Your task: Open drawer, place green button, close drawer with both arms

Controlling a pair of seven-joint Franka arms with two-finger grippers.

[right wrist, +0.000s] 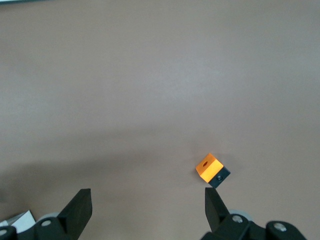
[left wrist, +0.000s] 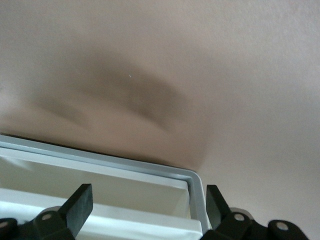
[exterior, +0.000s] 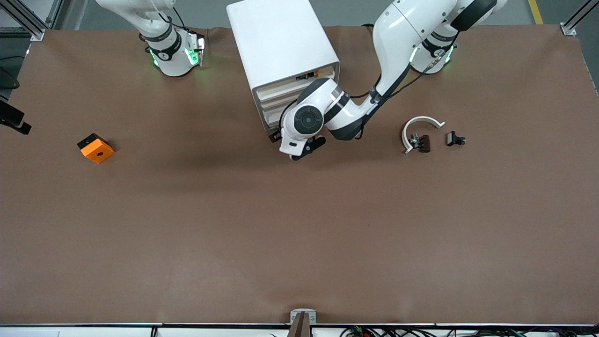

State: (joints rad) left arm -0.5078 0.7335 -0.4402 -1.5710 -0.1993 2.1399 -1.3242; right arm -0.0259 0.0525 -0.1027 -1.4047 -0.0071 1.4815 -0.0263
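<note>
Brown matting covers the table (exterior: 299, 234), and the wide stretch nearest the front camera carries nothing we can make out. Going up from there, we note an orange cube (exterior: 96, 148) with a black hole toward the right arm's end; it also shows in the right wrist view (right wrist: 212, 170). Toward the left arm's end lie a white arc (exterior: 419, 129) with a small dark clip (exterior: 422, 142) touching its inner side, and a second black clip (exterior: 455, 139) just beside them. We cannot pick out the button in any view. Near the middle, the left gripper (exterior: 281, 138) sits low at the foot of the white cabinet (exterior: 283, 44), right in front of the drawer (exterior: 267, 120), the lowest of three trays. In the left wrist view the fingers (left wrist: 80, 206) stand well apart, one on each side of a white tray corner (left wrist: 192, 182), with nothing clamped between them; whether a pad touches the tray we cannot tell. How far the drawer is pulled out we cannot judge. Something orange (exterior: 314, 73) shows in the top tray. The right arm (exterior: 171, 49) is moving high above the table; its gripper (right wrist: 147, 207) hangs over bare mat with fingers apart and empty.
</note>
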